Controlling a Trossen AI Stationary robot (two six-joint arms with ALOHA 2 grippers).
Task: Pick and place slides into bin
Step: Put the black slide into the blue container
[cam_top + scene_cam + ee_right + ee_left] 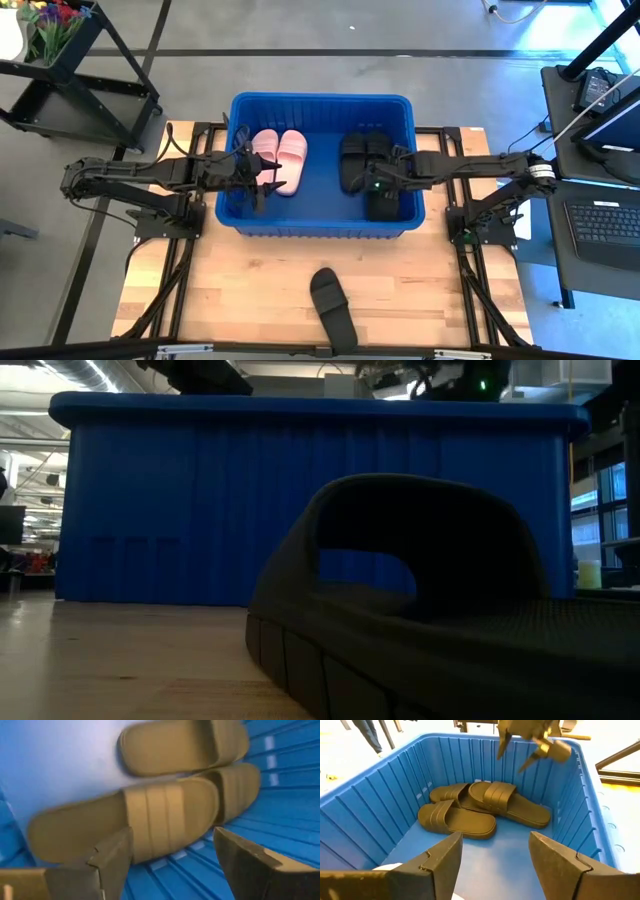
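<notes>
The blue bin (320, 225) stands mid-table. Inside it, two pale pink slides (280, 160) lie side by side at the left. Three black slides (485, 807) lie at the right, one overlapping another. One more black slide (333, 305) lies sole-down on the table near the front edge, and it fills the low view (420, 610). My left gripper (268, 185) is open and empty, above the pink slides, inside the bin's left end. My right gripper (372, 185) is open and empty, just above the black slides (150, 815).
The bin's ribbed walls (380, 800) close in both grippers on all sides. Bare wooden table (230, 290) lies in front of the bin, around the lone slide. A cart (80, 80) stands off the far left, and a desk with a laptop (605, 220) stands to the right.
</notes>
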